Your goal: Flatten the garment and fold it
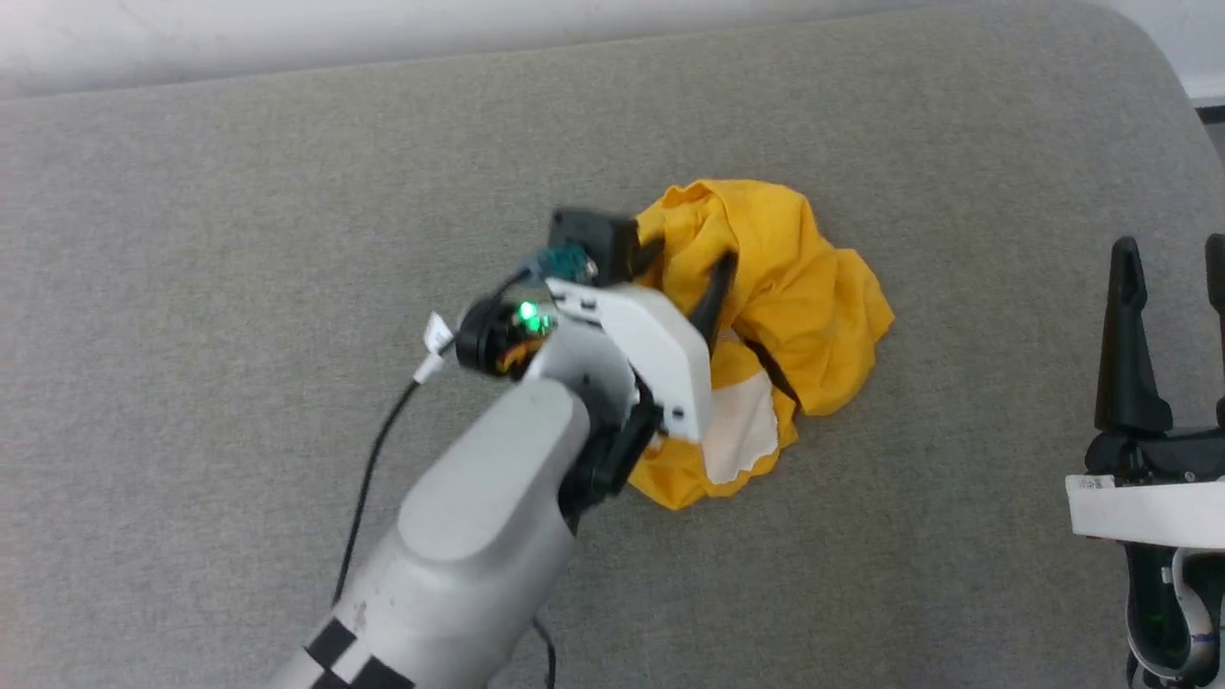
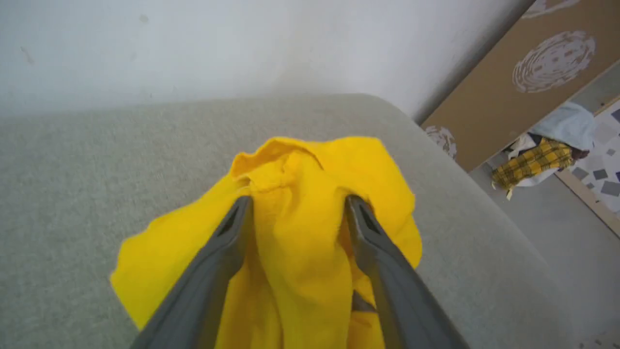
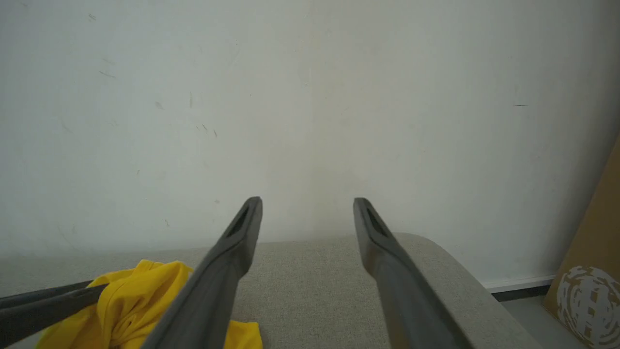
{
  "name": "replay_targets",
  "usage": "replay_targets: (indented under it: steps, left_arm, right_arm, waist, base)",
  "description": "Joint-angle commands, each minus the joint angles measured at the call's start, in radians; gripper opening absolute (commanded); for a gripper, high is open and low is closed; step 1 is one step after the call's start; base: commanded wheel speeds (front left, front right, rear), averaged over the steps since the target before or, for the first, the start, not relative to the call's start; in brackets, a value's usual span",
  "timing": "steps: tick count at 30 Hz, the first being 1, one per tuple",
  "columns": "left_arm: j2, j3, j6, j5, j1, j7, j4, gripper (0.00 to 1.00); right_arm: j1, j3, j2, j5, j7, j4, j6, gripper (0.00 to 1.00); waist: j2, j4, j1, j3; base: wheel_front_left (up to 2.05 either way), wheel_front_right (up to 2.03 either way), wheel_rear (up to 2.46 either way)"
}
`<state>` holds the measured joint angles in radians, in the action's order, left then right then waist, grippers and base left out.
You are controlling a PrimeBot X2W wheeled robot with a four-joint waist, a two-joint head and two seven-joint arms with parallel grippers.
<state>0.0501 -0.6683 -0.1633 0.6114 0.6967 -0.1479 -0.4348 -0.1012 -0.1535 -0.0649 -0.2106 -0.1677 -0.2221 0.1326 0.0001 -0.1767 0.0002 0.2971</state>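
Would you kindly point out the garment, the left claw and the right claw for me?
garment [image 1: 813, 277]: head view, crumpled yellow cloth, upper right part.
left claw [image 2: 299, 199]: left wrist view, midway between its fingertips.
right claw [image 3: 306, 199]: right wrist view, midway between its fingertips.

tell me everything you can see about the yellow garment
The yellow garment is thin, soft-looking cloth, bright yellow, with a white patch showing on its near side. It lies crumpled in a heap, neither flattened nor folded, on the grey fabric cushion. The open left claw straddles a raised fold, its fingers seemingly against the cloth. The right claw stands apart from it, open.
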Motion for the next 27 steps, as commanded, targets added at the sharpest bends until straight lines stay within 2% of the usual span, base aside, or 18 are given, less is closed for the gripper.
replay_targets:
  steps: [1, 4, 6, 12, 15, 18, 21, 23, 27]
  left_arm:
    - [0.000, 0.022, 0.009, 0.014, 0.027, 0.033, 0.037, 1.00]
    - [0.043, 0.064, 0.007, 0.014, 0.022, 0.087, 0.145, 1.00]
    - [0.099, 0.096, -0.009, 0.003, -0.007, 0.117, 0.239, 1.00]
    - [0.325, 0.179, -0.125, -0.110, -0.224, 0.214, 0.504, 1.00]
    - [0.399, 0.217, -0.171, -0.136, -0.393, 0.298, 0.598, 1.00]
    - [0.416, 0.239, -0.230, -0.153, -0.566, 0.368, 0.650, 1.00]
    - [0.385, 0.246, -0.262, -0.161, -0.684, 0.399, 0.677, 1.00]
    - [0.355, 0.255, -0.271, -0.171, -0.723, 0.406, 0.676, 1.00]
    - [0.313, 0.266, -0.253, -0.196, -0.732, 0.409, 0.678, 1.00]
  right_arm:
    - [0.000, 0.001, -0.003, 0.005, 0.000, 0.002, -0.002, 1.00]
    - [0.024, 0.009, -0.003, 0.015, 0.014, 0.001, -0.002, 1.00]
    - [0.045, 0.017, -0.001, 0.022, 0.024, -0.004, -0.002, 1.00]
    - [0.103, 0.031, 0.007, 0.027, 0.054, -0.021, -0.002, 1.00]
    - [0.128, 0.029, 0.010, 0.026, 0.066, -0.021, -0.002, 1.00]
    - [0.154, 0.024, 0.011, 0.022, 0.085, -0.023, -0.002, 1.00]
    - [0.176, 0.018, 0.012, 0.017, 0.095, -0.025, -0.002, 1.00]
    - [0.182, 0.010, 0.013, 0.017, 0.099, -0.026, -0.002, 1.00]
    - [0.176, -0.003, 0.010, 0.010, 0.115, -0.029, -0.002, 1.00]
  waist:
    - [-0.0001, 0.049, -0.0002, -0.056]
    - [-0.0001, 0.082, -0.0002, -0.106]
    - [-0.0001, 0.098, -0.0002, -0.136]
    - [-0.0001, 0.128, -0.0002, -0.183]
    - [-0.0001, 0.133, -0.0002, -0.186]
    - [-0.0001, 0.136, -0.0002, -0.180]
    - [-0.0001, 0.142, -0.0002, -0.165]
    - [-0.0001, 0.148, -0.0002, -0.156]
    - [-0.0001, 0.157, -0.0002, -0.142]
  base:
    - [0.00, 0.00, 0.00]
    - [0.00, 0.00, 0.00]
    - [0.00, 0.00, 0.00]
    - [0.00, 0.00, 0.00]
    - [0.00, 0.00, 0.00]
    - [0.00, 0.00, 0.00]
    - [0.00, 0.00, 0.00]
    - [0.00, 0.00, 0.00]
    - [0.00, 0.00, 0.00]
